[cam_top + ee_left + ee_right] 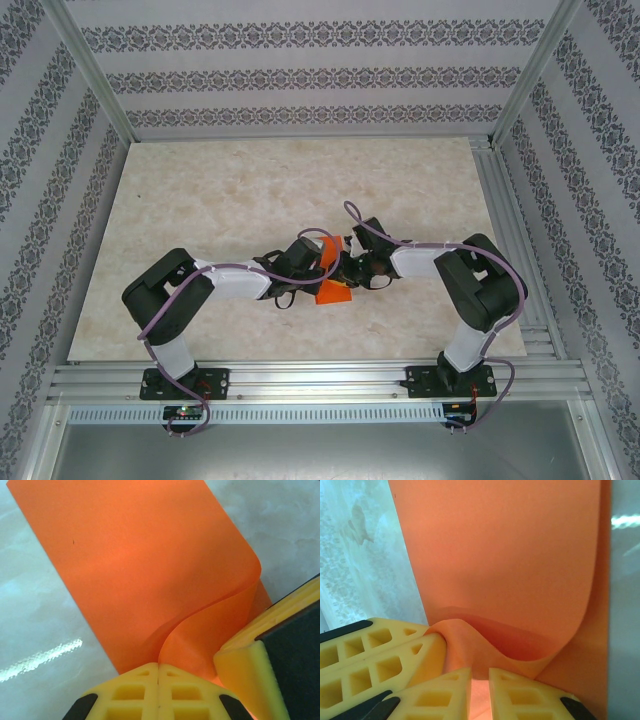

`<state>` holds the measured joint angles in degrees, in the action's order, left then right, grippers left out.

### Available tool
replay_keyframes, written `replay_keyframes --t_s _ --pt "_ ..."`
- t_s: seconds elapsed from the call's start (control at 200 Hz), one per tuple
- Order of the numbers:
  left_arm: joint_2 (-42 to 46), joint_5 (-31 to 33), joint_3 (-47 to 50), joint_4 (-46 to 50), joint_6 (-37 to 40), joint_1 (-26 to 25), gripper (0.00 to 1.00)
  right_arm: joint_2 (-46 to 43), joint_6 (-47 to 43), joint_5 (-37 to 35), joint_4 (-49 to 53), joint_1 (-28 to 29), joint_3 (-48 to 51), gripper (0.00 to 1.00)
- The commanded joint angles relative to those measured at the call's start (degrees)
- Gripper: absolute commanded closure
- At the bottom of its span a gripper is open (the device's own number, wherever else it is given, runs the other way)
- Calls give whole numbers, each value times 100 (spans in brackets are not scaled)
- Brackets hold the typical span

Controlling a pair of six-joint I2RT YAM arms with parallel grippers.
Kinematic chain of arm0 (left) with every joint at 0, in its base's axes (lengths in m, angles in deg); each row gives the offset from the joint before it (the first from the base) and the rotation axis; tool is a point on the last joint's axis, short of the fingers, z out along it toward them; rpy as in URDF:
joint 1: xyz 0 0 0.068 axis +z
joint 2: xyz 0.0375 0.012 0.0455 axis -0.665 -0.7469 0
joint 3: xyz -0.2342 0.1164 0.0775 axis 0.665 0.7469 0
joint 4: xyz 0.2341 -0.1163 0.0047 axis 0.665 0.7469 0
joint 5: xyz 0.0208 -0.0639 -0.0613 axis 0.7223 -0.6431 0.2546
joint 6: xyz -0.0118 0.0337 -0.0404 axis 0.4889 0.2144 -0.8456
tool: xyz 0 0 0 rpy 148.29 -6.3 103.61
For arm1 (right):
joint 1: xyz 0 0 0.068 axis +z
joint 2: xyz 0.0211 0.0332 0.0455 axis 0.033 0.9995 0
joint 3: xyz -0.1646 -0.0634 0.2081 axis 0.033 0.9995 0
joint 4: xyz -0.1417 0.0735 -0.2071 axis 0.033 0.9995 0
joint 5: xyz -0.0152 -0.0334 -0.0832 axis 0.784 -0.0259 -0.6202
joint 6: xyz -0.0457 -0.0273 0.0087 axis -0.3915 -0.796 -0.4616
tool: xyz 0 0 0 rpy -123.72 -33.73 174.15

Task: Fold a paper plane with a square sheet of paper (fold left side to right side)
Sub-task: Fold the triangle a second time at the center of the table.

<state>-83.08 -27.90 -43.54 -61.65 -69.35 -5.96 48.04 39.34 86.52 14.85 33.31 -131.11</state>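
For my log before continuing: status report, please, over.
Left pincer shut on orange sheet. Right pincer part open, close beside. Sheet bowed over, not creased.

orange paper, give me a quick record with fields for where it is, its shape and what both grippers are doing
item: orange sheet of paper
place: over the marble-look table, between the two arms
shape: bent over in a soft curl, no sharp crease at the bend
left: left gripper shut on the sheet's edge
right: right gripper part open at the sheet, close beside the left one
arms: both reach inward and meet at the sheet
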Motion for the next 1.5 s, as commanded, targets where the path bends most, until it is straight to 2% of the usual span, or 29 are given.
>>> replay_keyframes --t_s 0.0,0.205,0.37,0.45,0.575,0.659,0.759,0.949,1.499 --pt "197 154 -52 302 -130 62 91 175 -95 -411 371 47 -88 82" --pt "823 117 141 455 -242 92 75 230 -66 -542 552 44 -70 82" --pt "1455 -51 443 574 -430 167 71 241 -40 -557 576 48 -78 82" --pt "1732 -396 675 472 -577 167 71 215 -31 -584 576 48 -70 82" --pt "1956 -1362 1102 -278 -984 154 72 214 -17 -570 530 57 -86 82" --pt "1824 -1887 1248 -918 -1354 108 73 228 13 -557 479 57 -88 82" --pt "1506 -2183 1227 -1438 -1688 29 75 232 14 -551 480 66 -87 82" --pt "850 -2281 994 -1703 -1897 0 78 198 5 -560 504 75 -72 82" --pt "269 -2134 545 -628 -1538 0 80 208 -83 -645 656 66 -113 82"
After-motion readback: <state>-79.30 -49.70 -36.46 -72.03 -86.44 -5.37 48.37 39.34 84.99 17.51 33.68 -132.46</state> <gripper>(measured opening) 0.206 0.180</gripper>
